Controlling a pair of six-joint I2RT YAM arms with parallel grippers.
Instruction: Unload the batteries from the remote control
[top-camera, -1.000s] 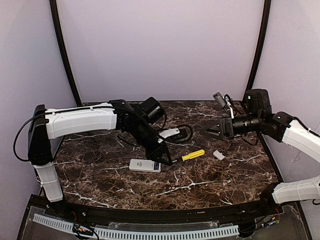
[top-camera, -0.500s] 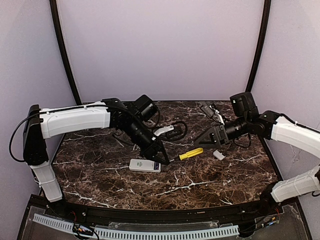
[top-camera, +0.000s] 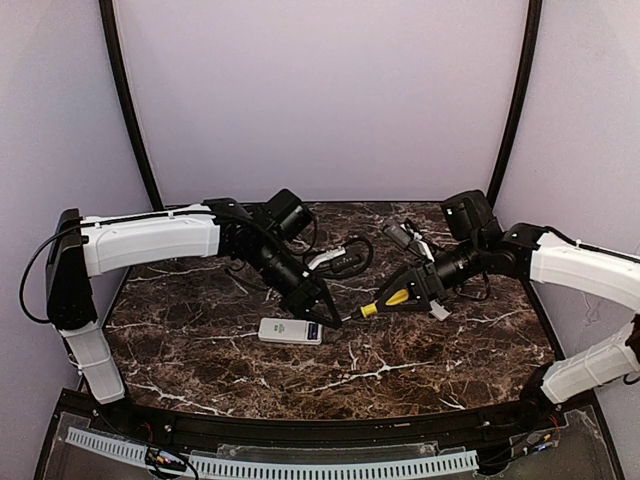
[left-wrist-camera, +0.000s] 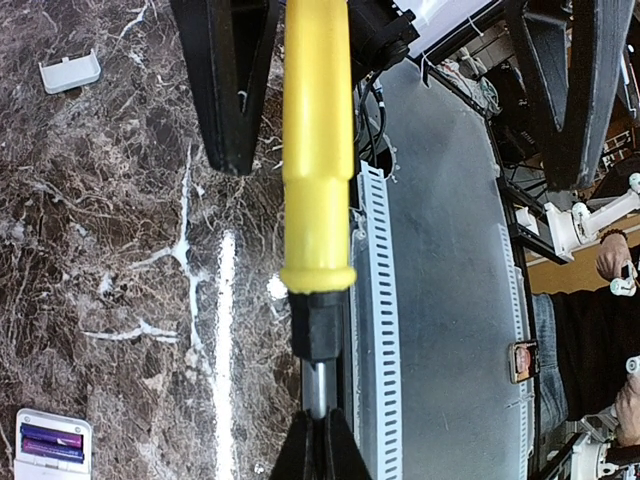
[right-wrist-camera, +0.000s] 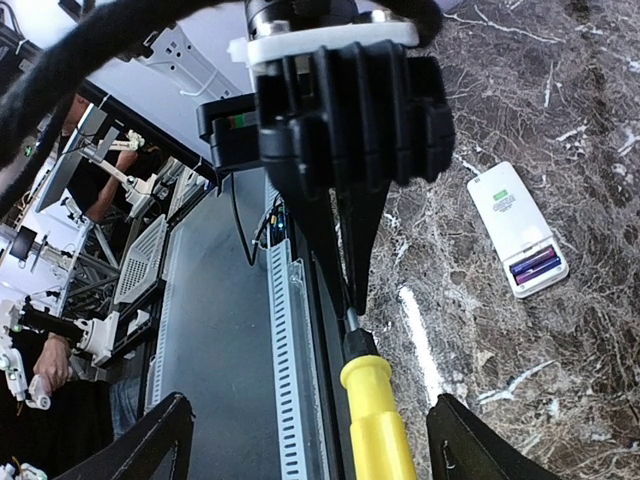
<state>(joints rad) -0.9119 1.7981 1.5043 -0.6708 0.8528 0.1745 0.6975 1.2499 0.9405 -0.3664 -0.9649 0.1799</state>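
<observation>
Remote control (top-camera: 290, 331) lies back-up on the marble table (top-camera: 450, 370), near the middle and toward the front edge. Its compartment is uncovered, with both purple batteries (left-wrist-camera: 52, 441) seated side by side at one end. The small white cover piece (top-camera: 438, 310) lies well apart to the right. Just beside the remote, the left gripper (top-camera: 328, 321) is clenched on the bare metal shaft of the screwdriver (left-wrist-camera: 317, 150), holding it off the table with the yellow handle pointing at the other arm. The right gripper (top-camera: 402, 296) straddles that handle, jaws spread, a clear gap on each side, grasping nothing yet. Judged step: a tool hand-off, left to right, ahead of prying out the cells; no battery out yet. Next move calls for the right jaws to close squarely on the handle before the left lets go of the shaft; otherwise the screwdriver could drop onto the table.
</observation>
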